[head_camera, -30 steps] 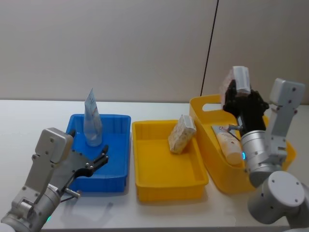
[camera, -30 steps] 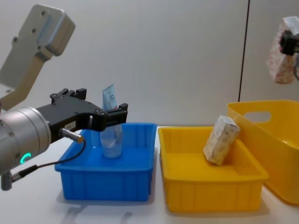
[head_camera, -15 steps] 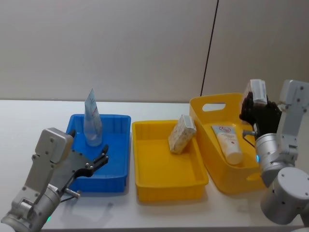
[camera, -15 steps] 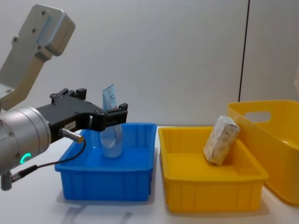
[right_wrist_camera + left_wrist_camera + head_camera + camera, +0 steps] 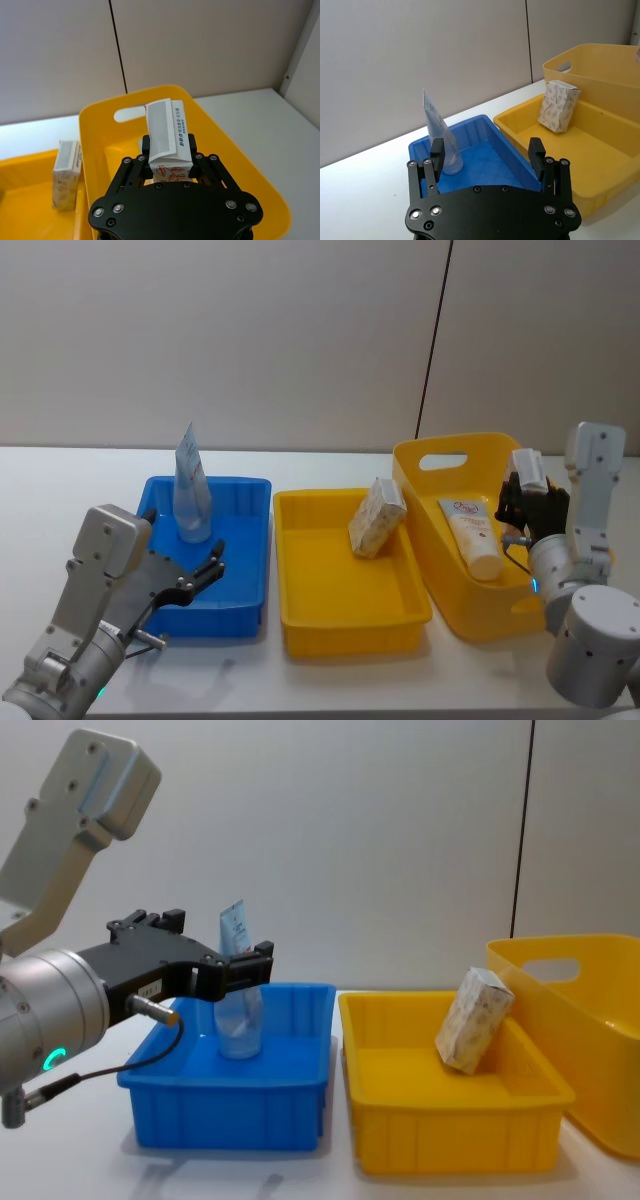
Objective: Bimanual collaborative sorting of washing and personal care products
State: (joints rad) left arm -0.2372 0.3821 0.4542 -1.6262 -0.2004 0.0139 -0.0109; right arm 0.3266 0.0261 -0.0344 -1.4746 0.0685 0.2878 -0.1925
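My right gripper (image 5: 528, 494) hangs over the right side of the tall yellow basket (image 5: 432, 452), shut on a cream carton (image 5: 527, 469) with an orange floral print (image 5: 168, 139). A white tube with a red logo (image 5: 472, 534) lies inside that basket. A second carton (image 5: 376, 517) leans against the right wall of the shallow yellow tray (image 5: 345, 635). One pale blue tube (image 5: 190, 487) stands cap-down in the blue bin (image 5: 247, 570). My left gripper (image 5: 190, 558) hovers open at the blue bin's near left corner, short of the tube (image 5: 439, 134).
The blue bin (image 5: 230, 1105), yellow tray (image 5: 450, 1135) and yellow basket (image 5: 585, 1020) stand side by side on a white table (image 5: 60, 490). A grey wall runs close behind them.
My right gripper has carried its carton down and to the right, from high above the basket's far rim to low over its right side. The left arm has not moved.
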